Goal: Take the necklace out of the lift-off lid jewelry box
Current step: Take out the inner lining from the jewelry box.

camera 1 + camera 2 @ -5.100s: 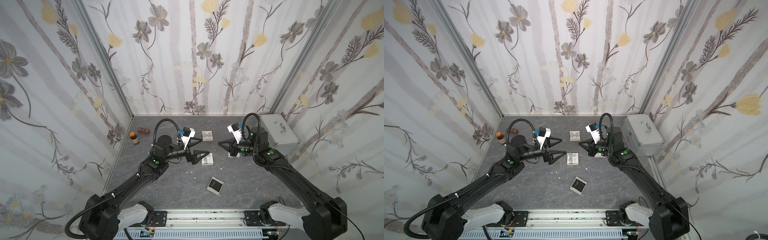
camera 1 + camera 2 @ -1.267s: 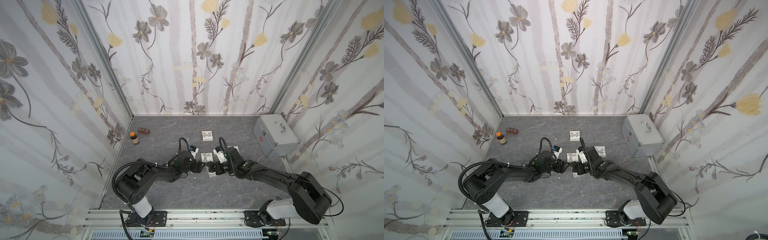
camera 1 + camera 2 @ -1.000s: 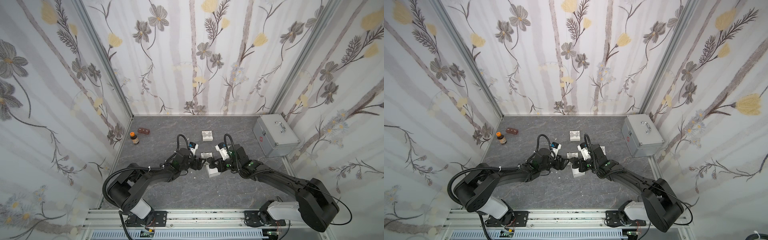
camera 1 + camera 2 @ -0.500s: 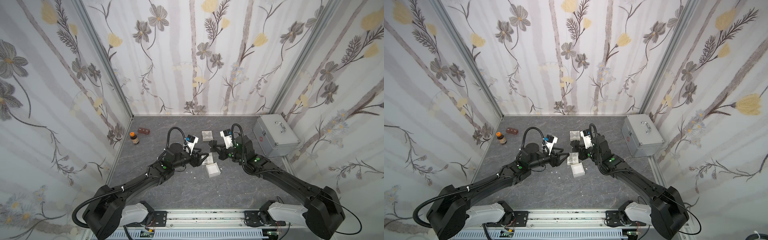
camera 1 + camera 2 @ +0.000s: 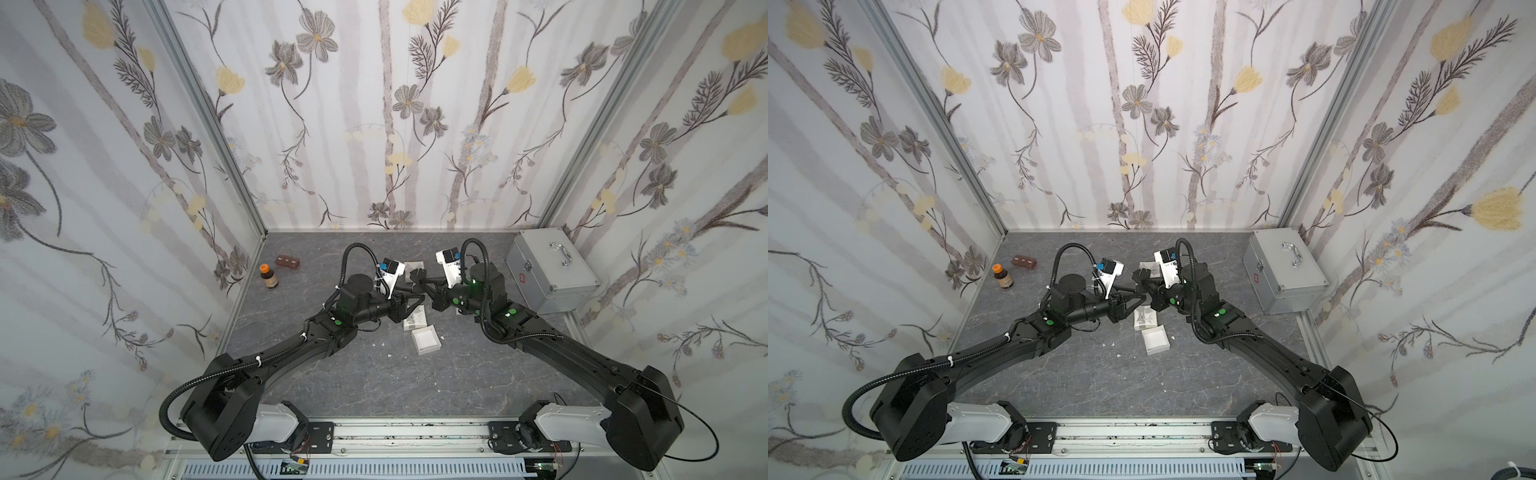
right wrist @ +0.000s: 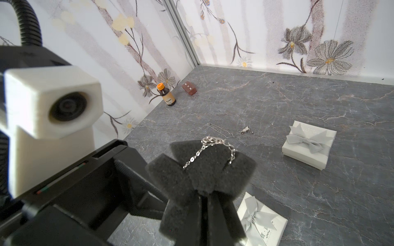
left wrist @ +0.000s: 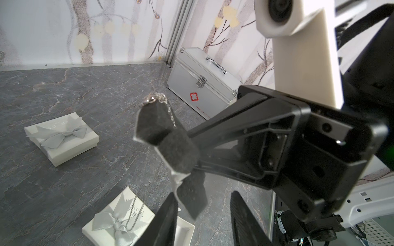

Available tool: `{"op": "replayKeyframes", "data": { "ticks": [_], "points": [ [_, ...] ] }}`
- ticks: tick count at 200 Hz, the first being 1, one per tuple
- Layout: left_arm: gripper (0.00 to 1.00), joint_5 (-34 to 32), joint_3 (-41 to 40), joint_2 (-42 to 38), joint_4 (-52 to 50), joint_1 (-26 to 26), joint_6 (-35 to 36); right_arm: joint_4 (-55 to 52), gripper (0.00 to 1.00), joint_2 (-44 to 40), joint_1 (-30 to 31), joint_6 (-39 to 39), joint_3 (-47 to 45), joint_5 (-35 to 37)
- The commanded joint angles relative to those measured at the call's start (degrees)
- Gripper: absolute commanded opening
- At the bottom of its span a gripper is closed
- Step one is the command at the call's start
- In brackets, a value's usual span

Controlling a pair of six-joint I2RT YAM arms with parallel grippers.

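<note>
Your right gripper (image 6: 205,204) is clamped on the black foam insert (image 6: 204,170), which is held in the air at about 12 o'clock from the open box base (image 5: 424,337). The necklace (image 6: 213,143) is looped over the insert's top edge, so it is not in the box. Your left gripper (image 7: 203,205) is close to the insert's lower tab, jaws apart, gripping nothing.

- Close there and you likely pinch foam, not chain.
- A tug may snag the chain in the foam slits or pull the insert from the right grip.
- The thin chain may slip off and drop.
- Don't confuse it with the loose chain (image 6: 232,132) on the table.
</note>
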Motion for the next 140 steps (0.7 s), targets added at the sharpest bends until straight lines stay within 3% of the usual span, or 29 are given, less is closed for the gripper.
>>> {"op": "replayKeyframes", "data": {
  "ticks": [1,24,70,140],
  "points": [
    [0.43,0.39,1.19,0.95,2.79,0.00,-1.89,2.72,0.00,0.38,0.20,-0.53,0.52,-1.26],
    [0.42,-0.22,1.75,1.46,2.95,-0.01,-1.90,2.82,0.00,0.62,0.39,-0.54,0.68,-1.72],
    [0.28,-1.01,1.73,1.59,2.96,0.08,-2.07,2.86,0.03,0.53,0.47,-0.53,0.59,-1.90],
    [0.07,-3.84,-0.12,-1.15,-1.42,1.39,1.79,2.61,0.21,-1.25,-0.02,-1.04,-0.36,-4.84]
  ]
}}
